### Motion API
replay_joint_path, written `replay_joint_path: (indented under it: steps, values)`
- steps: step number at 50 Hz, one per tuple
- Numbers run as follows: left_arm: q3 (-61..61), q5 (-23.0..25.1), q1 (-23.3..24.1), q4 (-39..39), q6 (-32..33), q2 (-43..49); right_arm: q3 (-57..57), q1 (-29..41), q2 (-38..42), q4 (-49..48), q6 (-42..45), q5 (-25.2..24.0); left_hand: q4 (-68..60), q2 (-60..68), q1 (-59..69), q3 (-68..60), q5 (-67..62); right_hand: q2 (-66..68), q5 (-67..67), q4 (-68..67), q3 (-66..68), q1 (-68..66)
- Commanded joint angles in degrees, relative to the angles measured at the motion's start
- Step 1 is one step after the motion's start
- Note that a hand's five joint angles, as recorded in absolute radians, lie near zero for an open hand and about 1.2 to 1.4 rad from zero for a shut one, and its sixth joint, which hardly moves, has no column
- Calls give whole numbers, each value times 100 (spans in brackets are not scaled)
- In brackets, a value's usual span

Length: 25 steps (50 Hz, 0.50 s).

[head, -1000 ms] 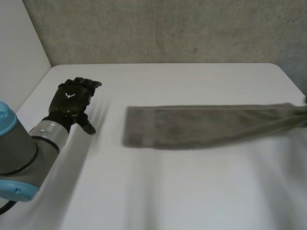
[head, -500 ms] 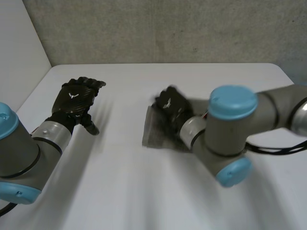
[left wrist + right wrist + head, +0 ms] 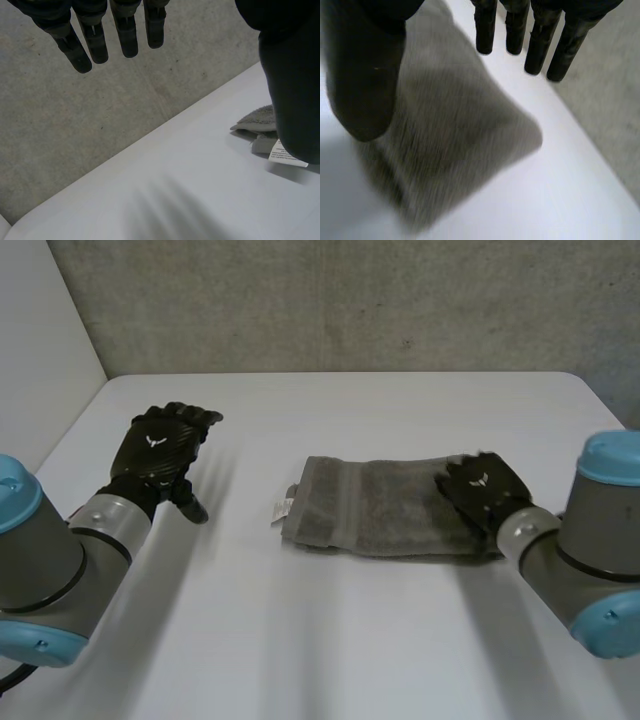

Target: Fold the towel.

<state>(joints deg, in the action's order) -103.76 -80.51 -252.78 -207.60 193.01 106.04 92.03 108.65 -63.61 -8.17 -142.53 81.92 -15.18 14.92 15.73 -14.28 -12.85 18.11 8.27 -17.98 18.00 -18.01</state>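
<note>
Grey folded towel [image 3: 380,508], one end beneath the flat right hand [image 3: 482,490]

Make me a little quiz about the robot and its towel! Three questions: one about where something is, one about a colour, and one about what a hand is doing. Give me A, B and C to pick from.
1. Where is the right hand?
A. over the right end of the towel
B. inside a box
C. on a shelf

2. What colour is the towel?
A. red
B. grey
C. yellow

3. How are the fingers of the left hand?
A. curled round the towel
B. straight, holding nothing
C. curled into a fist

Answers:
1 A: the head view shows the right hand over the folded towel's right end.
2 B: the cloth looks grey in every view.
3 B: the left wrist view shows straight fingers with nothing in them, and the towel lies apart from them.
</note>
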Motion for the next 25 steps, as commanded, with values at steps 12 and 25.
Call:
replay_joint_path:
  steps: [12, 25]
  values:
    - [23, 0, 115, 0, -9, 22, -439, -118, 113, -370, 463, 720, 462, -437, -518, 373, 1230, 6189, 6173, -6202, 6200, -6199]
    - [347, -35, 220, 9, -35, -39, -1748, 2185, 910, -309, 1726, -449, 462, -437, -518, 373, 1230, 6189, 6173, -6202, 6200, -6199]
